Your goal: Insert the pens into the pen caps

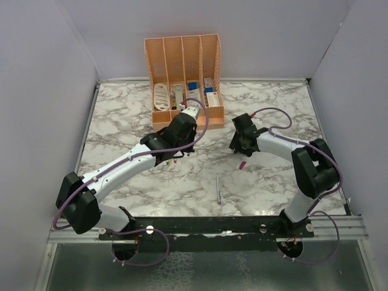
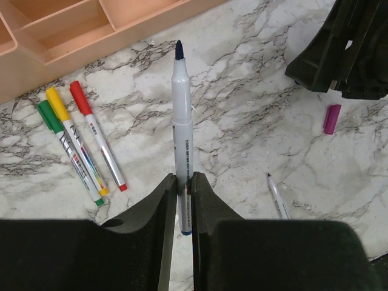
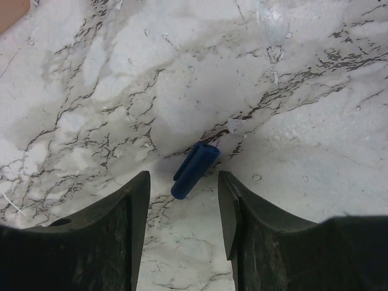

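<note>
Left pincer (image 2: 182,180) is clenched on the barrel of the blue-tipped pen (image 2: 181,115), whose tip points away from it. Right pincer (image 3: 182,182) stands released above the counter (image 3: 291,91), where the blue cap (image 3: 195,160) lies between its jaws

Top camera high behind table (image 1: 273,115) near edge, facing down over all; wrist cameras close above marble, left sharing magenta cap (image 2: 331,119) (image 1: 242,164) with top.
</note>
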`<move>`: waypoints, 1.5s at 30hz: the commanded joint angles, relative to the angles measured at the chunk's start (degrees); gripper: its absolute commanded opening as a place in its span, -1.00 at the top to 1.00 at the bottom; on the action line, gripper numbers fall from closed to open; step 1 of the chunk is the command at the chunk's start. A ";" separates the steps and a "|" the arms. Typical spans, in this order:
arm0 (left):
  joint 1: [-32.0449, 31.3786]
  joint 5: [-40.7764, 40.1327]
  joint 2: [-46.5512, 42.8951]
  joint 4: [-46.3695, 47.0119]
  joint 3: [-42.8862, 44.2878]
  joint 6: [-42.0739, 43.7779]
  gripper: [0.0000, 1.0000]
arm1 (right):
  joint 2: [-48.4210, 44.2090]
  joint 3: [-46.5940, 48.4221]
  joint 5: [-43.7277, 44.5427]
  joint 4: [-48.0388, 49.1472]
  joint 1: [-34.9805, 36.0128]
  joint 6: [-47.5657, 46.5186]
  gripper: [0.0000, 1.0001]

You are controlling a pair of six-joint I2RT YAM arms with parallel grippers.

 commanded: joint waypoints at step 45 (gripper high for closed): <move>1.41 6.68 2.51 6.66 -2.58 0.84 1.00 | 8.09 1.29 -0.72 -2.80 -0.33 -9.60 0.59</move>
